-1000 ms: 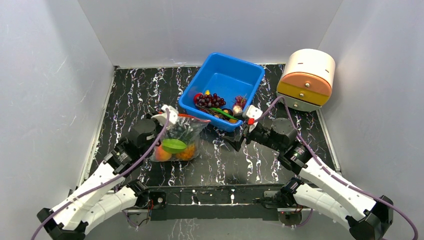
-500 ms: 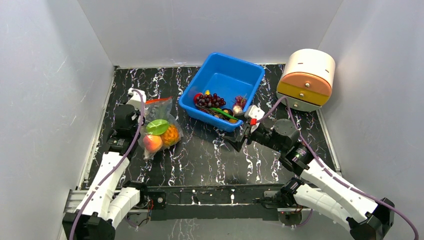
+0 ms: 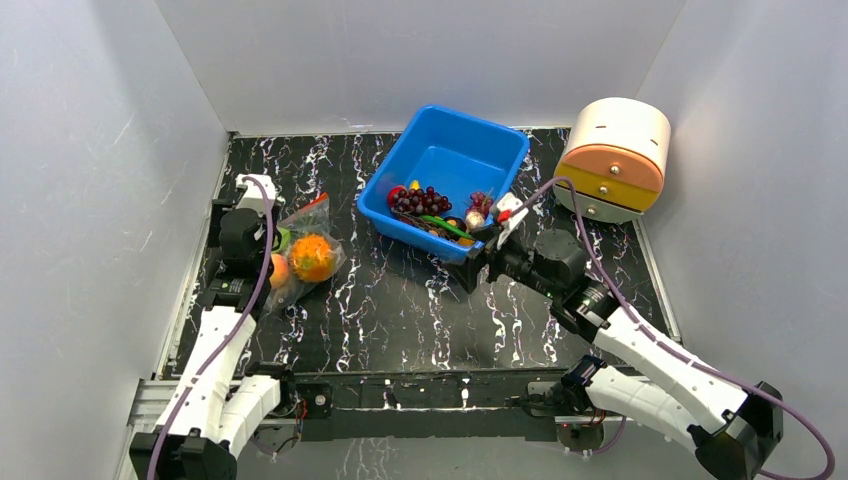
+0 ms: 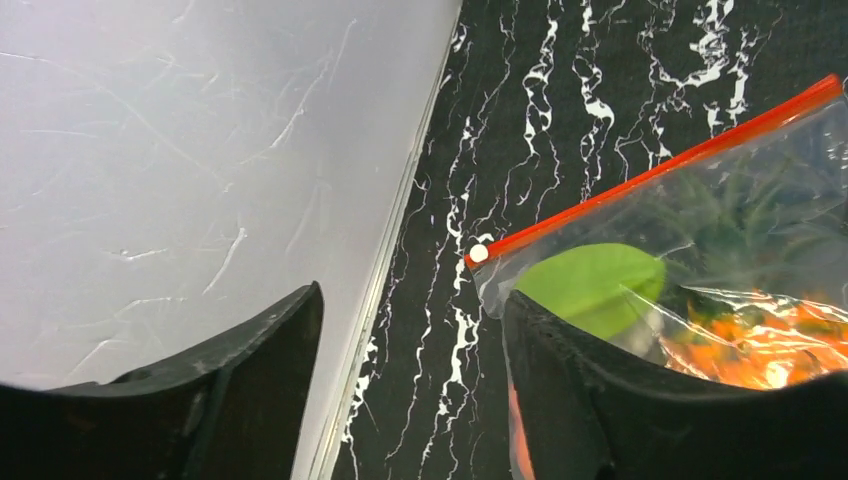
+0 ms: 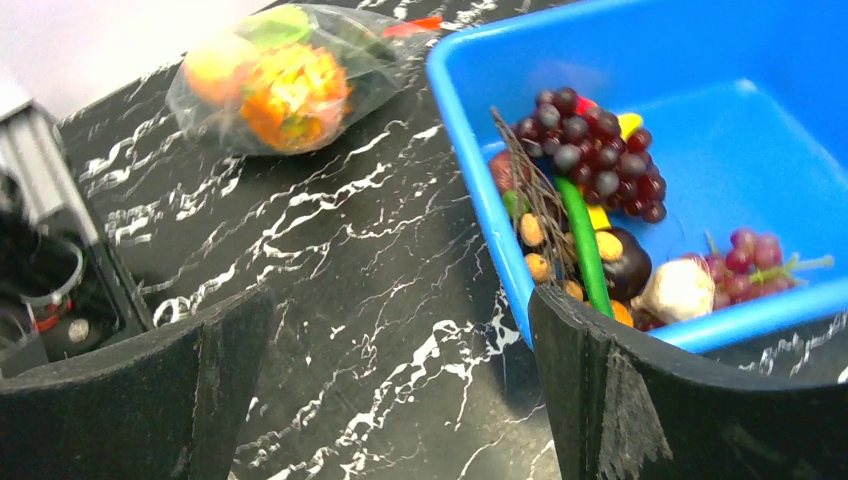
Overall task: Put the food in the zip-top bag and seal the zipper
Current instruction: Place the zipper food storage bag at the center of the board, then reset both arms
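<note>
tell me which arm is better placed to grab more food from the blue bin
Right. The right end effector, open, sits at the blue bin's near wall, close to the grapes; the left end effector is by the zip-top bag, away from the bin.

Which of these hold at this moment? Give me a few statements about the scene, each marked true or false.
1. The zip-top bag lies left of the blue bin. True.
2. The right gripper holds grapes. False: it is open and empty; the grape bunch sits in the bin.
3. The bag holds an orange pineapple. True.
4. The left gripper is shut on the zipper. False: it is open, gripping nothing.
</note>
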{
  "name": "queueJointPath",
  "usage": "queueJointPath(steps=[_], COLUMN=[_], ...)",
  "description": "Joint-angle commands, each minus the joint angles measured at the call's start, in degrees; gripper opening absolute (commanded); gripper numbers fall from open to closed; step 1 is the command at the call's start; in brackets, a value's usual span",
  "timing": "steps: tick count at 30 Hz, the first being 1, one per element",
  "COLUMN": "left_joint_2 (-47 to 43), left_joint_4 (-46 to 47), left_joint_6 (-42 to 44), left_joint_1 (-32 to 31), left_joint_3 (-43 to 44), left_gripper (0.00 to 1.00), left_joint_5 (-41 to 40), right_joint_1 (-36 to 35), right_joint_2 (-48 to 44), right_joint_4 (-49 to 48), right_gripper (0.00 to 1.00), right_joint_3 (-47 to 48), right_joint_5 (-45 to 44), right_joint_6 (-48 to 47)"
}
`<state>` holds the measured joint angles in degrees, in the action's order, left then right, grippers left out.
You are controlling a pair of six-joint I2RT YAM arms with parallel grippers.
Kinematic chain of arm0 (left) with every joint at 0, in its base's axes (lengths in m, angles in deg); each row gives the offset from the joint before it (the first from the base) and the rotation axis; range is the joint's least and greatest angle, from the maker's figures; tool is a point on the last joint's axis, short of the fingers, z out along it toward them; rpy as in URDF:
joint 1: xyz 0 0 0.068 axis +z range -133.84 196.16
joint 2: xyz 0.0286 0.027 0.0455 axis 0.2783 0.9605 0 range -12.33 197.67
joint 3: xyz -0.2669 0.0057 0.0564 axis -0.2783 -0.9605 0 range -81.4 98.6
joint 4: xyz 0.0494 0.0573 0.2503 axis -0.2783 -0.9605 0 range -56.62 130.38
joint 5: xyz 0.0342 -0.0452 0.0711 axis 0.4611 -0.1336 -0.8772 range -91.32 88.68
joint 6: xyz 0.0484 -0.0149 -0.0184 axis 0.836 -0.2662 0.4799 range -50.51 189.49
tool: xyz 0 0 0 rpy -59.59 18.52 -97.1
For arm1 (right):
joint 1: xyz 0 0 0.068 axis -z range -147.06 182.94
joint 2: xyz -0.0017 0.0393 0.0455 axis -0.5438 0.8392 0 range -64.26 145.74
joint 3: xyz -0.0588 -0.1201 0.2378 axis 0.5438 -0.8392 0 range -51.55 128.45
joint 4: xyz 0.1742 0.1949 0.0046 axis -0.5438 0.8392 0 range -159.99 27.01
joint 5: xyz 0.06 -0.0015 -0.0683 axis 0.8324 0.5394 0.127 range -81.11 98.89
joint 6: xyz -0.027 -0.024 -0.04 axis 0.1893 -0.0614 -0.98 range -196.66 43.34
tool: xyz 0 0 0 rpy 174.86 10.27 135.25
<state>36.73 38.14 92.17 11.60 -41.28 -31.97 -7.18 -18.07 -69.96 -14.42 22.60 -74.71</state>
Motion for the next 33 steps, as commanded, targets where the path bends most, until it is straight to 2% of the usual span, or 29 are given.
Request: queueJointPath(steps=[1,2,4,5,7,8,9,10,13,16,21,28,33], left_joint_2=[-4.3,-4.6,-5.2,-5.7,-7.7,-8.3,-6.8,-4.5,-4.8,-4.8,-5.5,-6.1,-6.2], left_joint_4=[-1.4,-2.5,-4.9,-5.6,-6.7,-8.3,-16.1,-19.5,-15.8,-13.0,-11.8,-10.5,-10.5], left_joint_6=[-2.0,-2.8,-5.7,-7.5,-12.5,-16.4,-27.2,-31.7,-34.7,-40.6,-40.3,-44.2,-44.6], left_joint_1=[0.3,0.3,0.3,0.3,-0.3,-0.9,-1.8,-1.9,-3.9,-6.3,-7.5,-7.4,-7.5], left_joint_3=[3.2,3.7,5.0,5.5,6.7,8.2,14.1,17.1,16.3,15.8,13.9,10.4,10.4], left_gripper=[0.69,0.73,0.95,0.98,0.98,0.98,0.98,0.98,0.98,0.99,0.98,0.98,0.98], left_joint_5=[0.3,1.4,4.8,6.2,10.6,14.9,25.3,35.0,51.1,51.9,54.7,57.5,56.7], right_joint_1=[0.1,0.0,0.1,0.1,0.0,0.0,0.1,0.1,0.1,0.1,0.0,0.1,0.1], right_joint_2=[2.2,2.8,4.1,5.3,7.6,7.9,8.3,9.6,9.5,9.1,8.4,7.6,7.6], right_joint_4=[4.4,5.9,8.7,10.2,14.1,15.8,19.0,23.0,22.5,20.4,18.4,16.6,17.3], right_gripper=[0.98,0.98,0.98,0.98,0.98,0.98,0.98,0.98,0.98,0.98,0.98,0.98,0.98], right_joint_3=[8.1,9.8,11.9,13.1,15.7,16.7,19.7,25.2,28.9,28.6,26.6,23.8,23.6], right_joint_5=[-12.6,-14.5,-18.7,-19.9,-20.2,-23.0,-30.5,-34.8,-32.3,-30.7,-29.4,-28.0,-28.1], right_joint_6=[12.3,14.2,18.0,19.4,19.3,21.3,23.0,21.5,21.6,23.0,24.8,26.0,25.8])
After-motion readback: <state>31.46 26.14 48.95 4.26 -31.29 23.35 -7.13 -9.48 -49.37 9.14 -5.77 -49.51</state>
